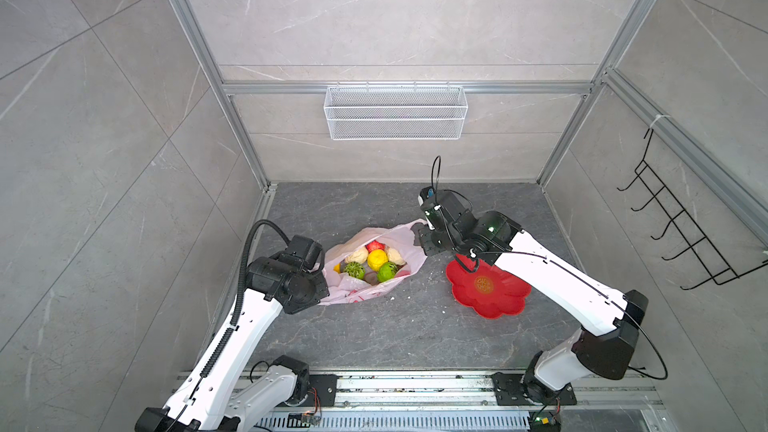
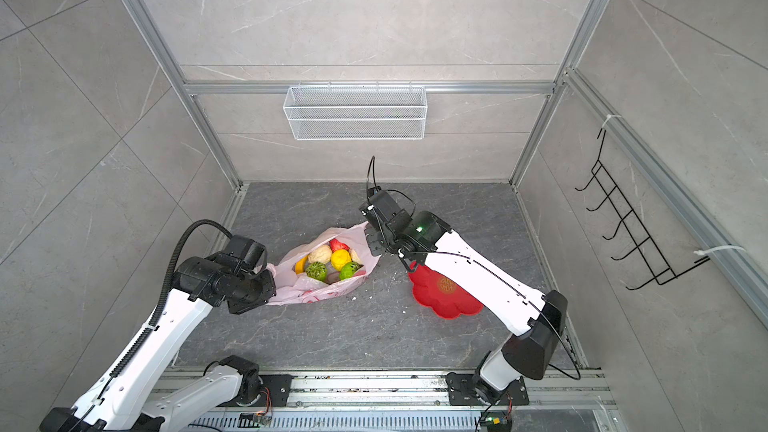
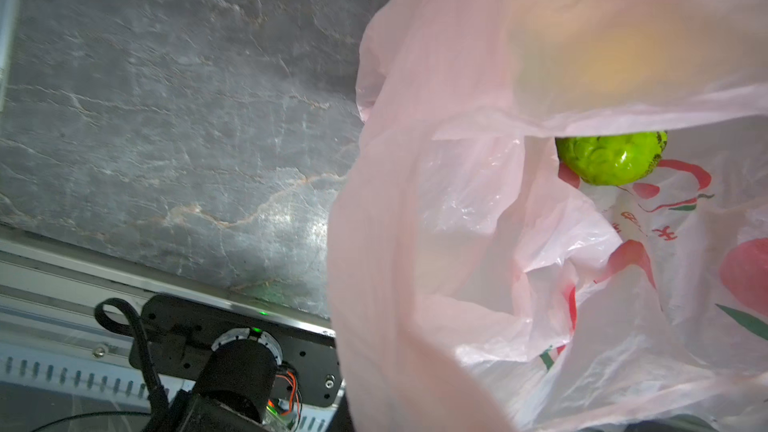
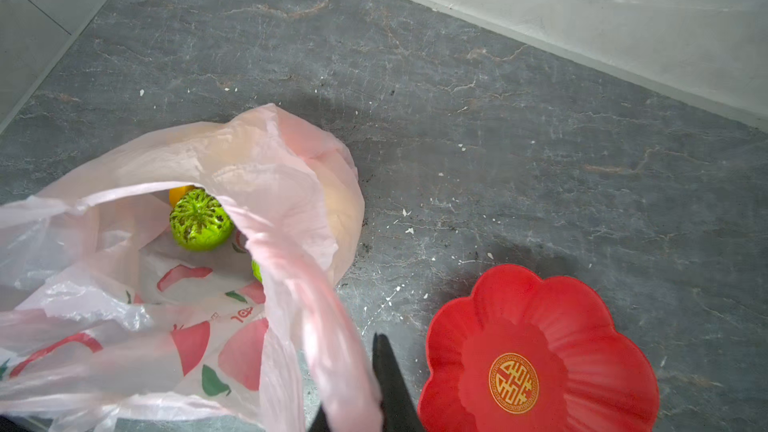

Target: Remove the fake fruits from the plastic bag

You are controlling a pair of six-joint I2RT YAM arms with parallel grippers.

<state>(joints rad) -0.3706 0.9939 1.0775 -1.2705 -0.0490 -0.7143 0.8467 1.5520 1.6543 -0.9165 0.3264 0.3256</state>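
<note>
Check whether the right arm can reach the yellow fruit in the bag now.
Probably not: the right gripper is shut on the plastic bag, though the yellow fruit lies uncovered in its open mouth.

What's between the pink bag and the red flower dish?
Bare dark grey stone tabletop with white specks, plus a black finger of the right pincer above it, between the thin pale-pink plastic bag and red flower-shaped dish; right wrist view shows it.

Red flower-shaped dish (image 1: 492, 299) with a gold emblem at its centre, lying on a dark grey veined bench (image 1: 395, 326), small white crumbs (image 4: 409, 230) scattered nearby, white wire basket (image 1: 395, 112) on the back wall, black wire hook rack (image 1: 683, 211) on the side wall.
</note>
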